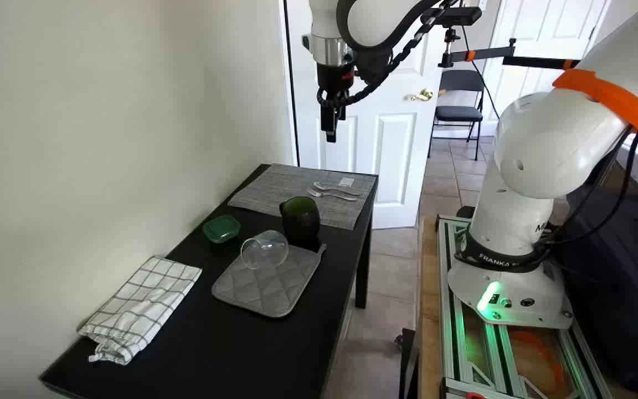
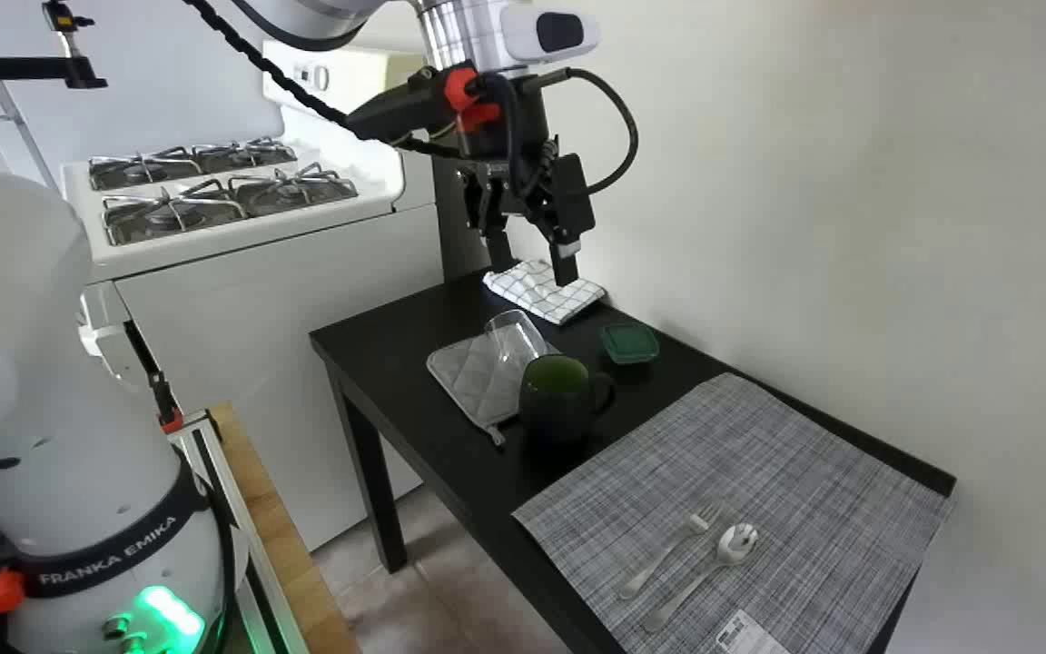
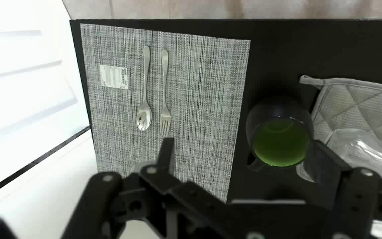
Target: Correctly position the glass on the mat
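A white robot arm (image 1: 546, 149) stands at three o'clock from a black table (image 1: 230, 354) in an exterior view. A striped placemat (image 1: 258, 194) covers the table's far end; from it the soft grey mat (image 1: 266, 291) lies between six and seven o'clock. With the mat as dial, a checked cloth (image 1: 142, 299) lies near half past eight. The gripper (image 2: 534, 270) hangs well above the table, its fingers (image 2: 565, 265) spread apart. A dark green mug (image 1: 301, 220) stands upright at one o'clock, crowding the mat's corner and just beside the clear glass (image 1: 265, 250); I cannot tell whether it touches either. The glass lies on its side on the mat, toward twelve o'clock. A green-lidded box (image 1: 222, 228) sits between ten and eleven. On the placemat in the wrist view lie a fork (image 3: 165, 113) and, at nine o'clock from it, a spoon (image 3: 144, 111), with a white label (image 3: 113, 77) near the spoon at ten.
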You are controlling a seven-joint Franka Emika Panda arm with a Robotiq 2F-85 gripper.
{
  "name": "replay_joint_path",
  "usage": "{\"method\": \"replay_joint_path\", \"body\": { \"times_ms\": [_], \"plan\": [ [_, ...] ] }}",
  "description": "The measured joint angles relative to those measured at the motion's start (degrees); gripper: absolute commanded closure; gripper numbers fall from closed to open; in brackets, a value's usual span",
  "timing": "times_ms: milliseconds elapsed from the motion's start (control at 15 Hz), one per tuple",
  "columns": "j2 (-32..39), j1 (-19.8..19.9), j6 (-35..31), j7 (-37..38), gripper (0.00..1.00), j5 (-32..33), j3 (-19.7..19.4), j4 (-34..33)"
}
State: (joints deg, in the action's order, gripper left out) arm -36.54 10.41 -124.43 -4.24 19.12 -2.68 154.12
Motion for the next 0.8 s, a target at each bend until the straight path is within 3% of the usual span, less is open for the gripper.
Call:
{"method": "replay_joint_path", "body": {
  "times_ms": [467,800],
  "plan": [
    [0.6,-0.3,-0.3,0.3,0.0,0.1,0.6,-0.4],
    [9.3,-2.6,-3.2,10.0,0.0,-0.1,6.2,-4.3]
  ]
}}
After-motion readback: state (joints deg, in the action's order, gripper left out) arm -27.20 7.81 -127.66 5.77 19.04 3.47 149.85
